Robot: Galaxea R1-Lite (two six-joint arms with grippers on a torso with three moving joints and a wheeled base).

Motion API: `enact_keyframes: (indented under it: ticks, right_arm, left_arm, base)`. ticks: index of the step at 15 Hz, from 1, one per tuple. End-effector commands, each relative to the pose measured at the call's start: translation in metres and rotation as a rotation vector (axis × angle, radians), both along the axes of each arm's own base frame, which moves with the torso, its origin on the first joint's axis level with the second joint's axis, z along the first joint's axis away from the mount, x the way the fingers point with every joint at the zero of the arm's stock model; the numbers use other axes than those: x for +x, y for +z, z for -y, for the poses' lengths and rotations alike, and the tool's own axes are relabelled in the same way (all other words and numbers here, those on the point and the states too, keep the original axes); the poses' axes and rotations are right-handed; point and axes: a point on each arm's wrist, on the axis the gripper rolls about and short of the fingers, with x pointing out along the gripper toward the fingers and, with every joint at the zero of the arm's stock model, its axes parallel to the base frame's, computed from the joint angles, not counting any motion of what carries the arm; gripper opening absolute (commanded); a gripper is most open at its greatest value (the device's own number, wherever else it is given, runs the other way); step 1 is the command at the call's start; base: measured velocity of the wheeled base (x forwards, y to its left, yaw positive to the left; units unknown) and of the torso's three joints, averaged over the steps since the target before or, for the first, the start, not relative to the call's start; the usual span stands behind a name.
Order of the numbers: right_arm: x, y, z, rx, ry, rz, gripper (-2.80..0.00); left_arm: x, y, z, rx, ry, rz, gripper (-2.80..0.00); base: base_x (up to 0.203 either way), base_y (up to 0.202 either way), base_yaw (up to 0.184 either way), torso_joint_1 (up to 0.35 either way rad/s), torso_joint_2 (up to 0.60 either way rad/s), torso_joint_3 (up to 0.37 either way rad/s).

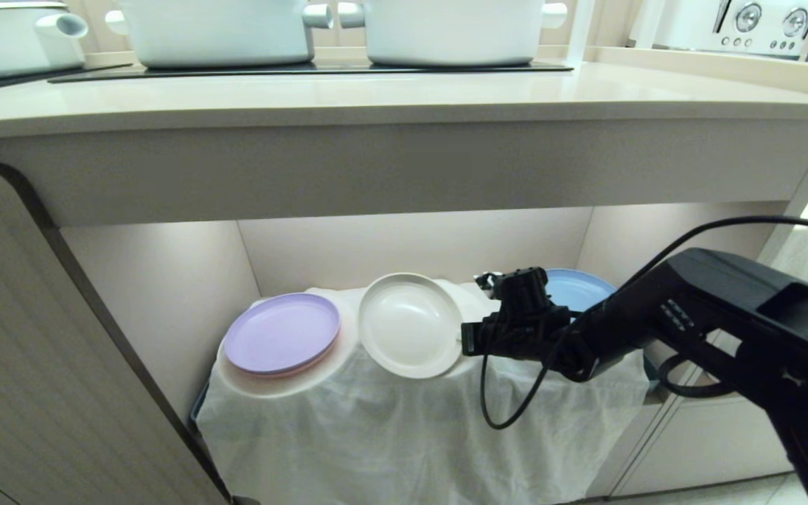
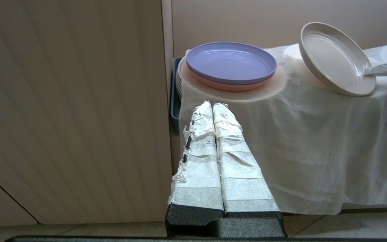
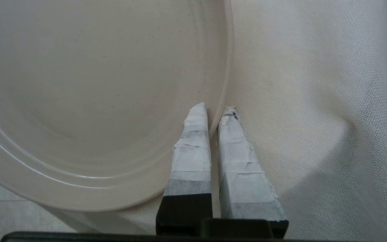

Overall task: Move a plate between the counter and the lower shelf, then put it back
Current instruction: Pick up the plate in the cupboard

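Right wrist view: right gripper [image 3: 213, 111] clenched across the cream plate [image 3: 89, 94] rim, one finger inside, one outside.

The right arm reaches in under the counter [image 1: 404, 98], its right gripper [image 3: 213, 109] pinched on the rim of the plate [image 1: 409, 325]. The left gripper [image 2: 212, 107] hangs below the counter, taped fingers [image 2: 228, 134] pressed together.
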Motion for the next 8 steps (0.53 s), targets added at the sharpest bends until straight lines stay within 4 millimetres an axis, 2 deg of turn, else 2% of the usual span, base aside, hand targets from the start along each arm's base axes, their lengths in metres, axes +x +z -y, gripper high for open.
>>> enact_keyframes:
  ticks: [1,4,8]
  right_arm:
    - [0.0,0.001,0.0,-0.003,-0.01,0.007,-2.8]
    - [-0.001,0.004,0.001,-0.006,-0.024,0.007,-2.8]
    - [-0.003,0.017,0.002,0.015,-0.025,0.014,-2.8]
  left_arm:
    - [0.0,0.0,0.0,-0.001,0.001,0.0,-2.8]
    - [0.0,0.0,0.0,-0.001,0.001,0.0,-2.8]
    - [0.0,0.0,0.0,-0.001,0.001,0.0,-2.8]
  base:
    - [0.0,0.0,0.0,0.0,0.0,0.0]
    - [0.0,0.0,0.0,0.0,0.0,0.0]
    - [0.0,0.0,0.0,0.0,0.0,0.0]
